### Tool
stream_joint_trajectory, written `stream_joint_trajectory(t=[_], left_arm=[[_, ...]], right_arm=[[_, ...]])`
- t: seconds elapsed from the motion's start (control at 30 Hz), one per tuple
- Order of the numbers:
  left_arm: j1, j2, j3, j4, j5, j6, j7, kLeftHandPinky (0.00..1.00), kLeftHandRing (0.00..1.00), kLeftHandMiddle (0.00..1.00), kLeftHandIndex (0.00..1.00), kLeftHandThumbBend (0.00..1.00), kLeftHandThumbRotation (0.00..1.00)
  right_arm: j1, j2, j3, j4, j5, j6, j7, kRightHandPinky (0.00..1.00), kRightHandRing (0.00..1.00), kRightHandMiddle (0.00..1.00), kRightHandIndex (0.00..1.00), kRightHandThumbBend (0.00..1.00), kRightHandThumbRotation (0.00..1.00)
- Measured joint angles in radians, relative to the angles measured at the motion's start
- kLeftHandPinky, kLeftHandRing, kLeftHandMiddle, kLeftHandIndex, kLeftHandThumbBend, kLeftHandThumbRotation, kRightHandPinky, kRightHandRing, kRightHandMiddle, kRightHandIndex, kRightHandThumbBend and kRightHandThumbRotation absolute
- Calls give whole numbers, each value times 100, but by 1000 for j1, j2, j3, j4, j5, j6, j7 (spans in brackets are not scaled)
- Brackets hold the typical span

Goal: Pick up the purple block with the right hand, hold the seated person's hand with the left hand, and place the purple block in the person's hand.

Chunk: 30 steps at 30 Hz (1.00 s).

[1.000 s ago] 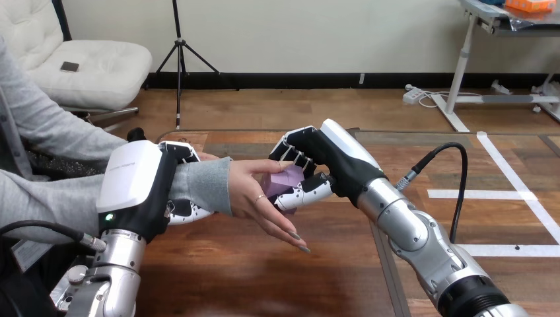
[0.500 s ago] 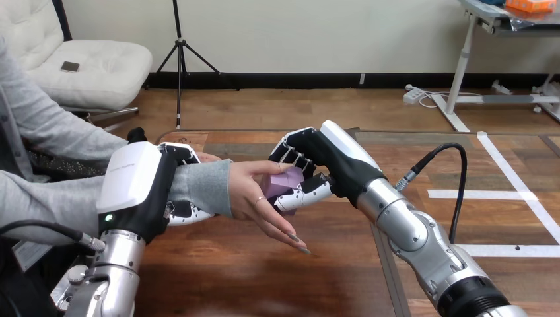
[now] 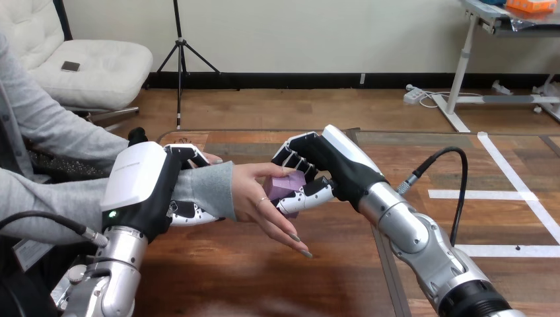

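The left hand (image 3: 142, 188), a smooth white shell over a black body, has its jointed fingers curled round the person's wrist, over the soft grey knitted sleeve (image 3: 211, 188); that step looks done. Just right of it the person's hand (image 3: 253, 198) is stretched out above the table (image 3: 264, 277), whose brown wood is glossy and grained; the palm is turned toward the right, the fingers slanting down and nearer. The purple block (image 3: 285, 184), matte, flat-faced and crisp-edged, lies against that palm; the right hand (image 3: 330, 165) is clamped on it, fingers over the top and thumb beneath, at the end of a ribbed silver forearm (image 3: 413, 234). In my judgement the placing is in hand and not yet finished; the next move calls for a gentle loosening of the right hand; the palm looks tilted, so the hard, smooth block could slide off unless the person's fingers cup it.
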Motion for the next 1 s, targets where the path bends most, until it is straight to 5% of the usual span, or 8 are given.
stream_joint_trajectory(t=[0.37, 1.0], left_arm=[[13, 35, 8, -44, -4, 6, -70, 48, 58, 63, 65, 98, 62], [25, 102, 34, -141, -109, -19, -239, 54, 65, 68, 69, 100, 71]], right_arm=[[19, -14, -15, -24, 23, 2, 41, 49, 56, 59, 62, 85, 57], [25, -40, -37, -33, 75, -3, 81, 54, 60, 62, 65, 86, 76]])
